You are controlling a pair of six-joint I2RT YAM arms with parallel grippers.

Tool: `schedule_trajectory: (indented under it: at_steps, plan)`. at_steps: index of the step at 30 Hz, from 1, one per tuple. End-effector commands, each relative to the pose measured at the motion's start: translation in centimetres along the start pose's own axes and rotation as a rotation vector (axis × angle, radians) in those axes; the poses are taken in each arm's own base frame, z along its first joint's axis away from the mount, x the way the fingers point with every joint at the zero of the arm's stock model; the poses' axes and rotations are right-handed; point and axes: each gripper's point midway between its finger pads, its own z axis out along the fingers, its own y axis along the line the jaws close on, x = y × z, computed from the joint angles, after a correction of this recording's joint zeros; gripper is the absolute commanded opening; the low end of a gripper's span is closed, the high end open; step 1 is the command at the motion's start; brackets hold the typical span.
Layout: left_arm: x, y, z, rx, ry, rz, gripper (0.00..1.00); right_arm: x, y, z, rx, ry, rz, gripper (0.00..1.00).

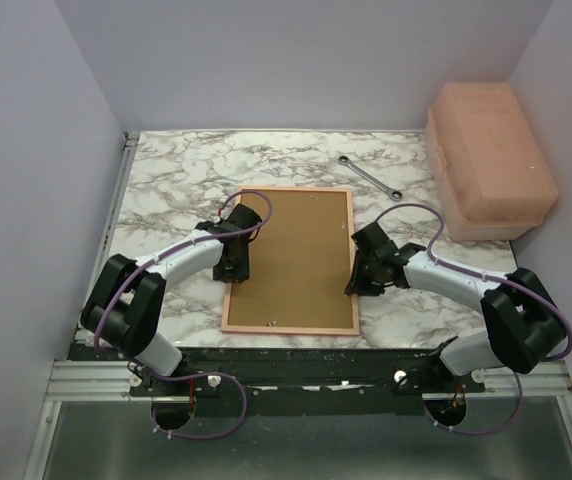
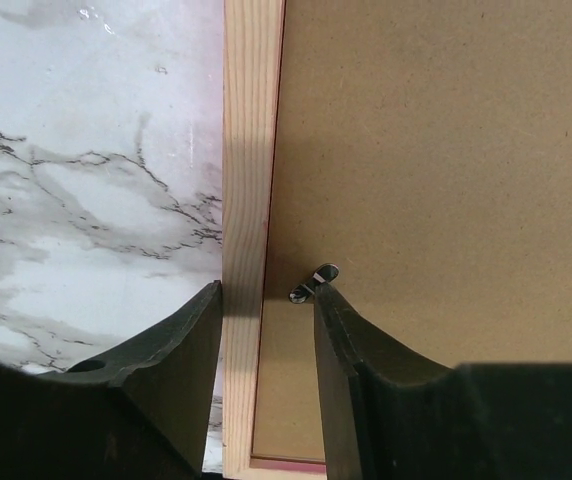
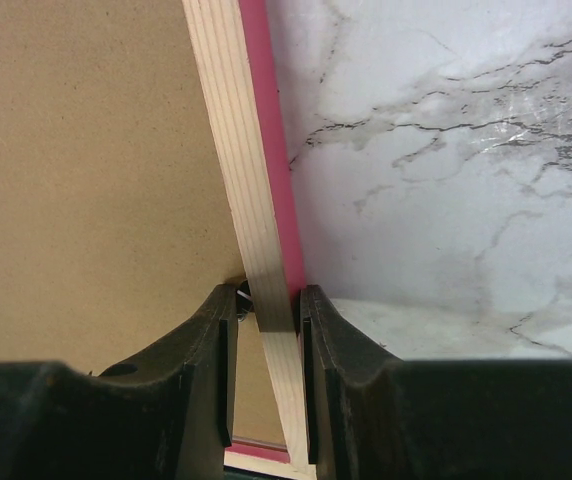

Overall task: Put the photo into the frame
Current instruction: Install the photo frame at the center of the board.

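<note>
The frame [image 1: 288, 327] lies face down on the marble table, pale wood reverse up, with the brown backing panel [image 1: 296, 260] set inside it. The photo is hidden. My left gripper [image 1: 234, 268] straddles the left rail [image 2: 251, 150], open: one finger sits outside the rail, and the other rests on the panel against a small metal clip [image 2: 316, 280]. My right gripper [image 1: 358, 285] is shut on the right rail [image 3: 236, 150], one finger against its pink edge [image 3: 271, 150] and the other pressing a clip [image 3: 241, 293] beside the wood.
A metal wrench [image 1: 369, 178] lies on the table behind the frame's right corner. A pink lidded box [image 1: 488, 160] stands at the back right. Grey walls close in on the left, the right and the back.
</note>
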Motion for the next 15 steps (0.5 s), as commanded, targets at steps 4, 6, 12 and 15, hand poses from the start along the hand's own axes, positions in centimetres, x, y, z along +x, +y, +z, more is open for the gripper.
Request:
schedule_trajectory:
  at_steps: [4,6,12,15]
  plan:
    - [-1.3,0.9,0.9,-0.026,-0.017,-0.037,0.15,2.6,-3.5,1.8,0.135,0.078,-0.047,0.03]
    - [-1.4,0.8,0.9,-0.019,-0.011,-0.040,0.08,2.6,-3.5,1.9,0.135,0.079,-0.048,0.03]
    - [-1.6,-0.1,0.7,0.052,-0.008,-0.055,0.00,2.6,-3.5,1.8,0.137,0.079,-0.054,0.03]
    - [-1.4,-0.3,0.7,0.084,-0.002,-0.072,0.00,2.5,-3.6,1.7,0.139,0.075,-0.055,0.03]
